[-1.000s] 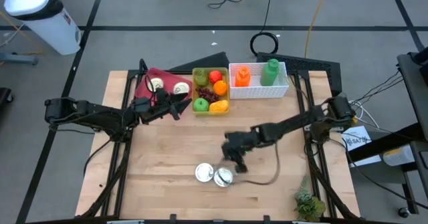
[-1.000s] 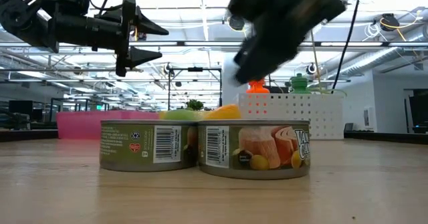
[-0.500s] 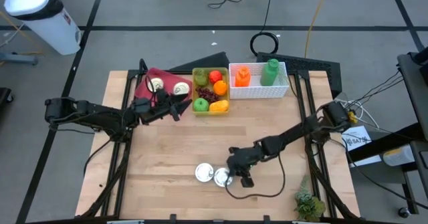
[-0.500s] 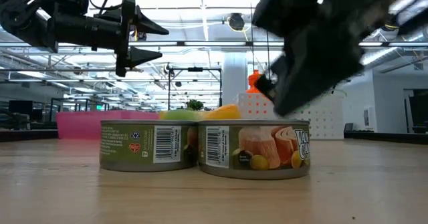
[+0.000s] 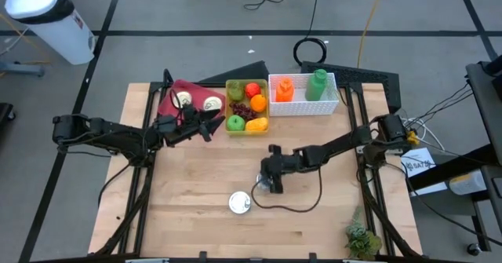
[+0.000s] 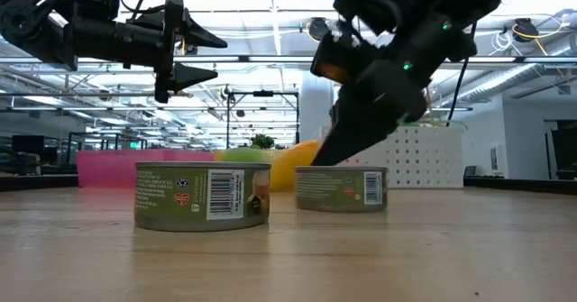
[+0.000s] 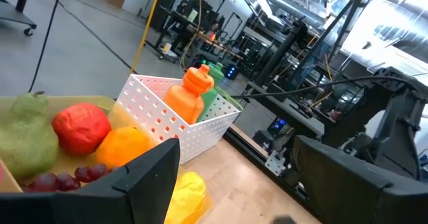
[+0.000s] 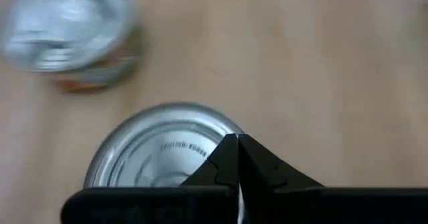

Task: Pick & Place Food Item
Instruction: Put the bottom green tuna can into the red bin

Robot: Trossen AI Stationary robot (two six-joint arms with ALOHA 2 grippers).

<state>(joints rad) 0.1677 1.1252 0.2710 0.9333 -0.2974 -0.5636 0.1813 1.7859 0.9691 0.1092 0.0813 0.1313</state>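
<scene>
Pushed apart, cans (image 6: 341, 190) separated, right end effector (image 8: 237, 158) closed above lid

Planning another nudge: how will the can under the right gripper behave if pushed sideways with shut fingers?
The can sits low and flat on its base, so it should slide, not tip or roll. Its smooth metal lid may let the shut right gripper skid. It looks rigid and probably heavy for its size.

Right gripper (image 5: 269, 183) hides 1 can (image 5: 263, 186) in high view.
</scene>
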